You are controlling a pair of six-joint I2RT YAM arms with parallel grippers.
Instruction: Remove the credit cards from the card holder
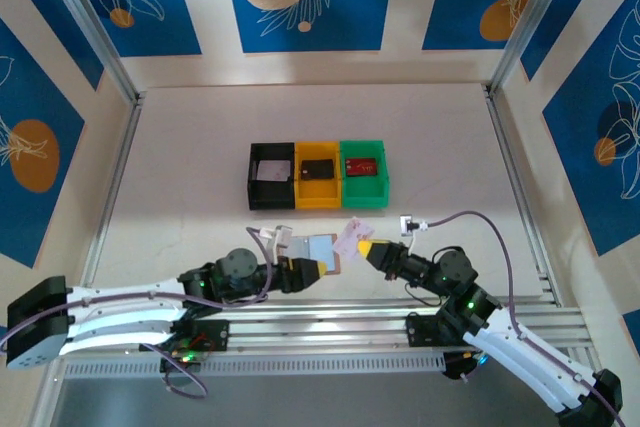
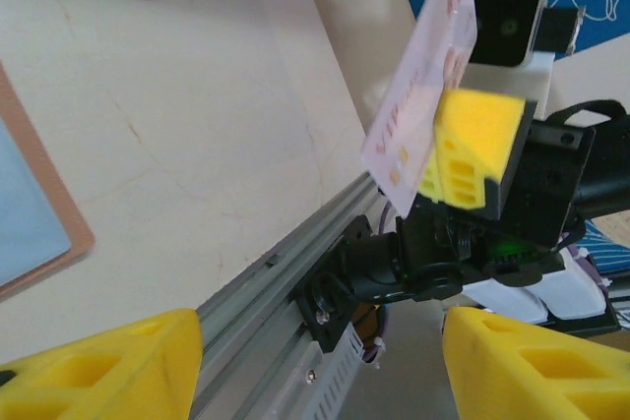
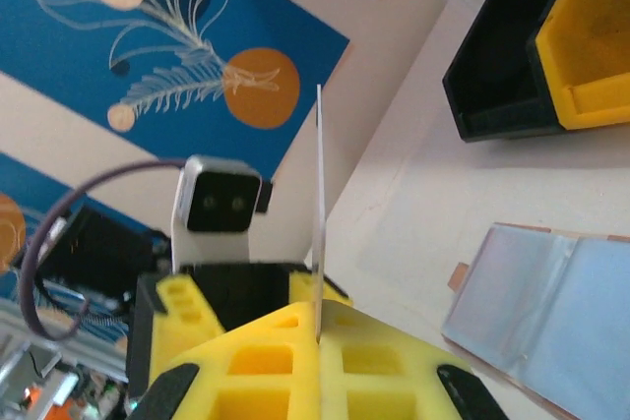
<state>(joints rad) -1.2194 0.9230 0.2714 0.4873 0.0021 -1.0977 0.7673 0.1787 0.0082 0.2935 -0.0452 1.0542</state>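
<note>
The card holder [image 1: 316, 249] lies open on the table, pale grey-blue pockets up inside a tan rim; it shows too as the card holder [image 3: 551, 292] and at the left edge as the card holder [image 2: 25, 213]. My right gripper [image 1: 368, 248] is shut on a pale pinkish-white credit card [image 1: 351, 237], held off the table to the holder's right. That credit card [image 3: 319, 184] stands edge-on between my right gripper's [image 3: 319, 336] closed fingers. My left gripper [image 2: 320, 371] is open with nothing between its fingers, beside the holder's near edge, and faces the held credit card [image 2: 428, 86].
Behind the holder stand a black bin [image 1: 271, 175] with a pale card, a yellow bin [image 1: 318, 176] with a dark card and a green bin [image 1: 363, 173] with a red card. An aluminium rail [image 1: 330, 327] runs along the near edge below both grippers.
</note>
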